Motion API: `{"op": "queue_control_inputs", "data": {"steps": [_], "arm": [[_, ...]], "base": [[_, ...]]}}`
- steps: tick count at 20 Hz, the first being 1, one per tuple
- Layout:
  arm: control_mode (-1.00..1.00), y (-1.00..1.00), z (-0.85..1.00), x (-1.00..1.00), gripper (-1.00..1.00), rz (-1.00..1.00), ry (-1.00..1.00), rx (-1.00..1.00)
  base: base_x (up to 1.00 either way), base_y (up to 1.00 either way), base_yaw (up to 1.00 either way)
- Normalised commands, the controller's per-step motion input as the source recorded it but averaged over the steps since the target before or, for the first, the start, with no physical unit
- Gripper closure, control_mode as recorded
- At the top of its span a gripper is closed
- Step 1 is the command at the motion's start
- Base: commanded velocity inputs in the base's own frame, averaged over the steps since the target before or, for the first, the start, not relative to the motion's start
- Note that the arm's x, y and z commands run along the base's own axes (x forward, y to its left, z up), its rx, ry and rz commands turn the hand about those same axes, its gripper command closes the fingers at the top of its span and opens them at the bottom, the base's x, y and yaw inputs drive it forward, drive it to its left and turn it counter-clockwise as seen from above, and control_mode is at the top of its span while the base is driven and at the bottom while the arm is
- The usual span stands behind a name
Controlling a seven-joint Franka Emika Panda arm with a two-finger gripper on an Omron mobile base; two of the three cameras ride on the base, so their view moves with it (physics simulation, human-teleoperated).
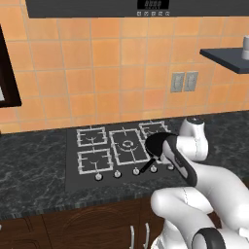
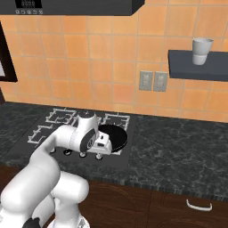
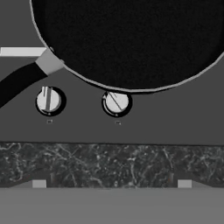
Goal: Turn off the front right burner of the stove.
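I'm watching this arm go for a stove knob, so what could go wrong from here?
Two knobs sit side by side under the hand: the left knob and the right knob. It could turn the wrong one. The pan overhangs close above them and its handle reaches beside the left knob, so the gripper may bump it.

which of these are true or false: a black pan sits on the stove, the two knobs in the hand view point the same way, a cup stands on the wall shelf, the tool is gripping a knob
1. A black pan sits on the stove. True; in the hand view its rim lies just above the knobs.
2. The two knobs in the hand view point the same way. False: the left knob has its bar upright, while the right knob has its bar slanted.
3. A cup stands on the wall shelf. True.
4. The tool is gripping a knob. False: in the hand view both knobs sit free on the black glass, with the counter edge below them in the picture.
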Motion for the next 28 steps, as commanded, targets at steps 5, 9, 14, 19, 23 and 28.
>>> {"op": "queue_control_inputs", "data": {"steps": [5, 9, 14, 19, 23, 28], "arm": [[-1.00, 0.00, -0.15, 0.10, -1.00, 0.00, 0.03, 0.00], [-1.00, 0.00, -0.11, 0.17, -1.00, 0.00, 0.01, 0.00], [-1.00, 0.00, -0.13, 0.20, -1.00, 0.00, 0.01, 0.00], [-1.00, 0.00, -0.17, 0.17, -1.00, 0.00, 0.01, 0.00], [-1.00, 0.00, -0.16, 0.12, -1.00, 0.00, 0.01, 0.00], [-1.00, 0.00, -0.13, 0.13, -1.00, 0.00, 0.02, 0.00]], "base": [[0.00, 0.00, 0.00], [0.00, 0.00, 0.00], [0.00, 0.00, 0.00], [0.00, 0.00, 0.00], [0.00, 0.00, 0.00], [0.00, 0.00, 0.00]]}}
